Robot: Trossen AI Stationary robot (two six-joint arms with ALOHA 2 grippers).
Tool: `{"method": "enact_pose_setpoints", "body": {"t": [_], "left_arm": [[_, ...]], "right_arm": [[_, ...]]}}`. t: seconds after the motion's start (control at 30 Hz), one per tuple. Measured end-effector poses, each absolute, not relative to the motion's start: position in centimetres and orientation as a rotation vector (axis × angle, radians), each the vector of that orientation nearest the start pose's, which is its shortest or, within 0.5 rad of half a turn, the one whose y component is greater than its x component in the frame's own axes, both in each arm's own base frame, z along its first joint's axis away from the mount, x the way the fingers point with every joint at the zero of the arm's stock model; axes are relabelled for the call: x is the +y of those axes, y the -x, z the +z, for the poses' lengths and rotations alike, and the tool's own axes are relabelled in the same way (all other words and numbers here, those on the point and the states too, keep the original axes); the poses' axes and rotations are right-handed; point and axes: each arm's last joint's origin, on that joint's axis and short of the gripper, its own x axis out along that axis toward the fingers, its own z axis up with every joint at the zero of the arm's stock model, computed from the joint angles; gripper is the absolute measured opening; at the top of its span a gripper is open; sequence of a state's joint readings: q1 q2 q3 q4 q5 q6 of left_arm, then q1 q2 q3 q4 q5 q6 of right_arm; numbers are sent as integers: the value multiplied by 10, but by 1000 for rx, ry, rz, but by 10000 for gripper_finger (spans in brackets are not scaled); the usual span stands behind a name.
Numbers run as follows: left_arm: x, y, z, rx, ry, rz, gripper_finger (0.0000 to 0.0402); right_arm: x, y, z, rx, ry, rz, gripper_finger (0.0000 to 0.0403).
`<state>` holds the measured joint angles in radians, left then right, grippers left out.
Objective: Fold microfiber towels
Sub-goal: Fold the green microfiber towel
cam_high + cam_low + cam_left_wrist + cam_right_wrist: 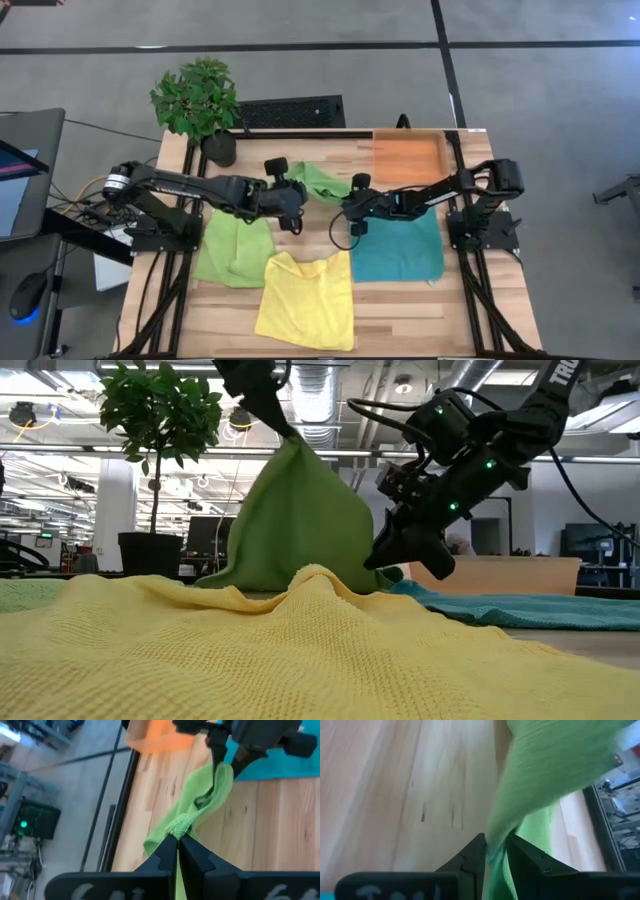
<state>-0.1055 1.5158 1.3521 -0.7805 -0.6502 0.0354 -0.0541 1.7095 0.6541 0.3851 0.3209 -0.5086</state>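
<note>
Left to right: your left gripper [293,197] is clamped on the lifted green towel [322,183] at table centre-back; right gripper [353,203] is part open around its other end. 2nd green towel [235,250], yellow towel [308,300] & teal towel [400,252] lie flat, unfolded. I'd say none done yet, all 4 left.

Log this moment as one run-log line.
step: lifting green towel | left gripper: shut on its corner, raised | right gripper: part open around its other edge | yellow towel, teal towel: flat on table
</note>
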Motion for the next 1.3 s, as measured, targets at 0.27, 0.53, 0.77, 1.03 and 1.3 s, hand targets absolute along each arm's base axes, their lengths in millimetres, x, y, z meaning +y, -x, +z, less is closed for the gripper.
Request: {"method": "enact_pose_setpoints", "body": {"t": [0.27, 0.53, 0.77, 1.03, 1.3], "left_arm": [[-15, -303, 310, 982, -318, 492, 0], [-15, -303, 310, 984, -316, 482, 0], [-16, -303, 310, 980, -309, 475, 0], [-16, -303, 310, 984, -314, 463, 0], [-15, -304, 310, 978, -327, 477, 0]], "right_arm": [[-25, -305, 145, 645, 628, -182, 102], [-22, -311, 155, 547, 726, -22, 102], [-22, -321, 167, 510, 760, -29, 102], [-21, -323, 170, 485, 808, 35, 102], [-19, -324, 171, 461, 805, 95, 102]]}}
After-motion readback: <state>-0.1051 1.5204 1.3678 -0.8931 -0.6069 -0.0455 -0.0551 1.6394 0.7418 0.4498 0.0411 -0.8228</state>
